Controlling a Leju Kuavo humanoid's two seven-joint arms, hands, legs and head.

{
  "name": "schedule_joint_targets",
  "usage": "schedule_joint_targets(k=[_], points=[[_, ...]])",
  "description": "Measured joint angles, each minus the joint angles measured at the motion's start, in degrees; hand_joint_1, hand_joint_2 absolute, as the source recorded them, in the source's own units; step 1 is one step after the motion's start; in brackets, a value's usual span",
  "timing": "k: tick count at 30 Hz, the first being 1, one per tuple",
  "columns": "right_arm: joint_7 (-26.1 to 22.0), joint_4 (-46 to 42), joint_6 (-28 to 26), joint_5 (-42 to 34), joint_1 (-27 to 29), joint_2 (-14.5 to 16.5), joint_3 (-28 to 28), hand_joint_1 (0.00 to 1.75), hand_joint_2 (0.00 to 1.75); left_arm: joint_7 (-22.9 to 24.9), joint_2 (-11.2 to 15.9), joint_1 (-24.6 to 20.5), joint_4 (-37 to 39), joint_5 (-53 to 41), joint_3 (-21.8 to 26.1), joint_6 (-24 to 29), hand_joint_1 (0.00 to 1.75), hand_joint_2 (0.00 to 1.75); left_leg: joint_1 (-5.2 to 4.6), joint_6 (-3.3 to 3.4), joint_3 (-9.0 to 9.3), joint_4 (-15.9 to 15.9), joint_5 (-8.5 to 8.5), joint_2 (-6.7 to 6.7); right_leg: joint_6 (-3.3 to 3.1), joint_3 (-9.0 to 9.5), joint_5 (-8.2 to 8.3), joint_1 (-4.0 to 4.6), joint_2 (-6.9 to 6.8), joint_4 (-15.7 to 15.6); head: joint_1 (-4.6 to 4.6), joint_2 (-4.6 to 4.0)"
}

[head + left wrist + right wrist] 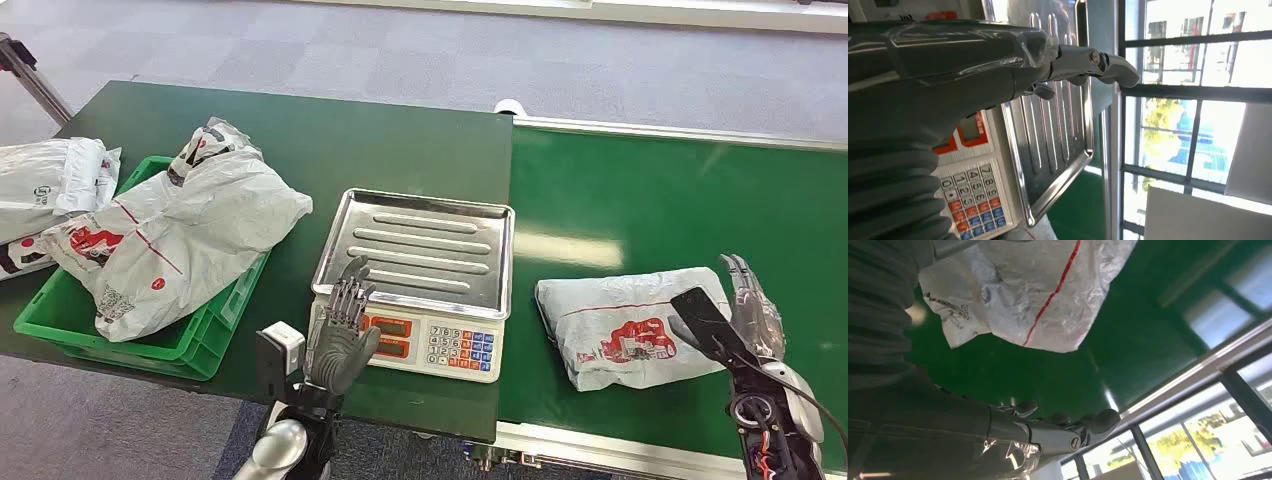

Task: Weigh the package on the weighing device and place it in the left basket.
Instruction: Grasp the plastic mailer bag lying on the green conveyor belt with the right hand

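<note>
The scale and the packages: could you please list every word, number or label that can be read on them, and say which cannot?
"1" to "9": digits on the white keys of the scale's keypad, legible in the left wrist view.
Scale's red display panel: shows no readable figure.
Package on the belt: red printed logo, too blurred to read.
Packages in the green basket: red marks and a printed code label, too small to read.

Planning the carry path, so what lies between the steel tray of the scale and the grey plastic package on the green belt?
In the head view, only bare green surface: table edge, then conveyor belt, separates the steel scale tray from the grey plastic package.
</note>
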Motion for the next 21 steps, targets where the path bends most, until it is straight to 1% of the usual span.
schedule_joint_targets(k=[2, 5, 9, 11, 17, 21], points=[[1.25, 2.09, 1.36, 0.73, -1.54, -0.34, 0.68, 0.00, 1.75, -0.07, 0.00, 0.36, -0.26, 0.15, 0.49, 0.49, 0.00, 1.75, 0.00, 0.00, 0.00, 0.00, 0.00, 0.03, 0.00, -0.02, 0.00, 0.00, 0.02, 0.00, -0.01, 0.00], [4.31, 8.85, 5.60, 2.42, -6.59, -1.72, 3.08, 0.00, 1.75, -0.15, 0.06, 1.26, -0.87, 0.41, 1.56, 1.14, 0.00, 1.75, -0.01, 0.01, 0.00, 0.00, 0.02, 0.02, 0.00, -0.03, 0.01, -0.02, 0.00, 0.01, 0.00, 0.00], [5.71, 14.95, 8.33, 3.67, -11.79, -2.84, 5.61, 0.00, 1.75, -0.17, 0.13, 2.09, -1.11, 0.77, 2.30, 1.32, 0.00, 1.75, -0.02, 0.03, -0.01, 0.02, 0.06, -0.04, 0.02, 0.01, 0.02, -0.03, -0.06, 0.01, 0.01, 0.00], [6.68, 17.25, 10.56, 5.17, -13.88, -3.06, 7.04, 0.00, 1.75, -0.22, 0.13, 2.42, -1.34, 1.09, 2.52, 1.56, 0.00, 1.75, -0.02, 0.03, -0.01, 0.02, 0.06, -0.02, 0.02, 0.00, 0.03, -0.03, -0.04, 0.01, 0.00, 0.00], [8.53, 23.07, 23.03, 7.53, -19.19, -3.24, 12.68, 0.00, 1.75, 0.57, 0.13, 2.76, -2.31, 2.29, 2.69, 1.96, 0.00, 1.75, -0.01, 0.03, 0.00, 0.02, 0.06, -0.06, 0.01, -0.03, 0.03, -0.02, -0.06, 0.01, -0.01, 0.00], [9.41, 25.20, 26.36, 7.30, -20.62, -3.31, 15.36, 0.00, 1.75, 0.95, 0.13, 3.04, -2.55, 2.68, 2.72, 1.72, 0.00, 1.75, -0.01, 0.03, -0.01, 0.02, 0.05, -0.05, 0.01, -0.03, 0.02, -0.02, -0.05, 0.01, -0.01, 0.00]])
